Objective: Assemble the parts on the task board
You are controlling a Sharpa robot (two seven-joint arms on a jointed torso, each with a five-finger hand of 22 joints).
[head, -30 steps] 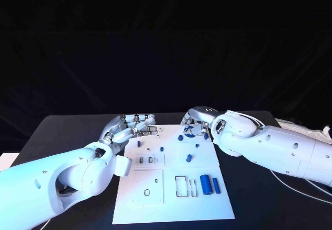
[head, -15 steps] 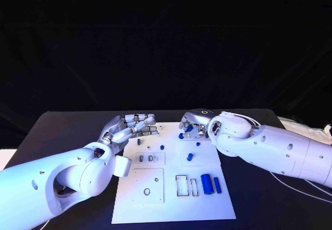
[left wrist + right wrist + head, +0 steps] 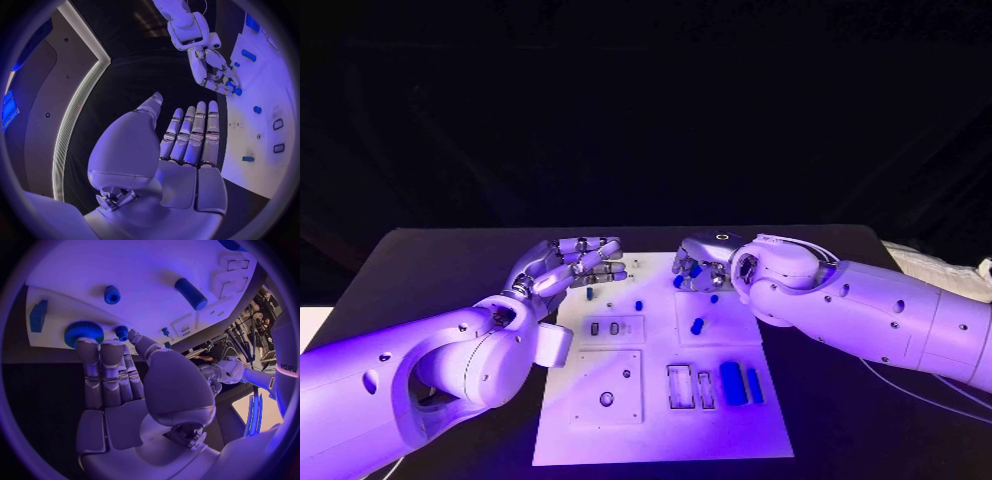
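The white task board (image 3: pixel 661 420) lies mid-table. At its far right corner sits a blue gear (image 3: pixel 84 331), and my right hand (image 3: pixel 702 266) reaches over it with bent fingers (image 3: pixel 87 346) touching the gear's rim, the thumb off to the side by a small blue peg (image 3: pixel 122 332). It grips nothing. My left hand (image 3: pixel 574 262) hovers at the board's far left corner, fingers (image 3: pixel 190 125) straight and apart, holding nothing. A blue cylinder (image 3: pixel 734 383) and a thinner blue bar (image 3: pixel 754 385) lie near the board's right edge, and a short blue piece (image 3: pixel 697 326) lies further up.
Small blue pegs (image 3: pixel 639 306) stand in the board's far half, and rectangular slots (image 3: pixel 679 386) lie open beside the cylinder. A blue block (image 3: pixel 38 315) sits at the board's edge near the gear. Black table (image 3: pixel 430 270) surrounds the board.
My right hand has edged a little to the left over the gear. The left hand has hardly moved.
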